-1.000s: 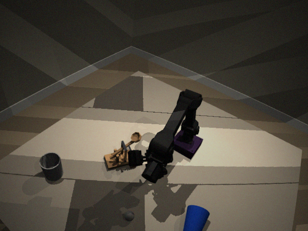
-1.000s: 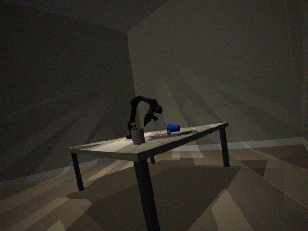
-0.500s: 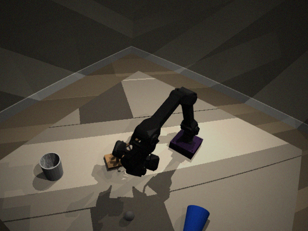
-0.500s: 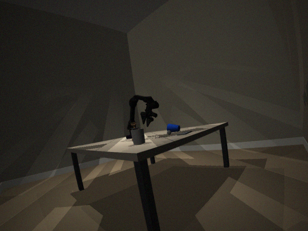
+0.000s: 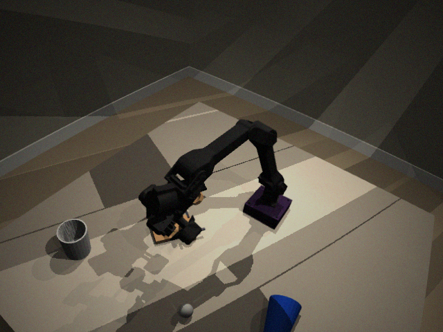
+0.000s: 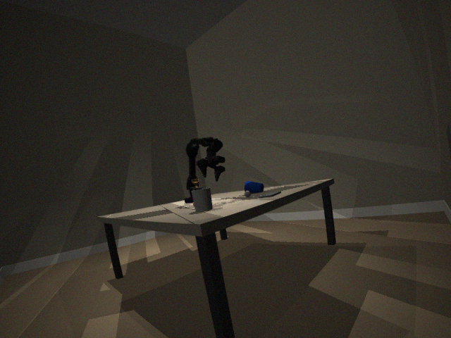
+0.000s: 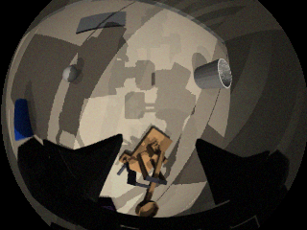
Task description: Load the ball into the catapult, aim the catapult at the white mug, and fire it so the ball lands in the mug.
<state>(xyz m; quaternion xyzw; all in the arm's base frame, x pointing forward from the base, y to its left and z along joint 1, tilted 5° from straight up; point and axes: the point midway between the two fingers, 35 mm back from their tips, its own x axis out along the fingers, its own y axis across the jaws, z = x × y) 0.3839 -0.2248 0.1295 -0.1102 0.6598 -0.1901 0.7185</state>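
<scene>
The wooden catapult (image 5: 163,236) (image 7: 153,153) sits on the table (image 5: 340,232) (image 6: 145,216), mostly hidden under my arm in the top view. In the wrist view its spoon (image 7: 146,207) points toward the camera and holds nothing. My gripper (image 5: 176,228) (image 6: 211,173) (image 7: 160,141) is open and empty, hanging right above the catapult with a finger on either side. The pale grey mug (image 5: 73,238) (image 6: 201,199) (image 7: 213,73) stands upright to the catapult's left; I cannot tell what is inside it. A whitish ball (image 5: 185,310) (image 6: 247,193) (image 7: 71,73) lies loose on the table, far from the catapult.
A blue cup (image 5: 280,313) (image 6: 254,186) (image 7: 22,118) lies on its side near the whitish ball. A dark flat object (image 6: 270,194) (image 7: 99,23) lies beyond it. The arm's purple base (image 5: 267,209) stands right of the catapult. The table's edges are near the mug in the exterior view.
</scene>
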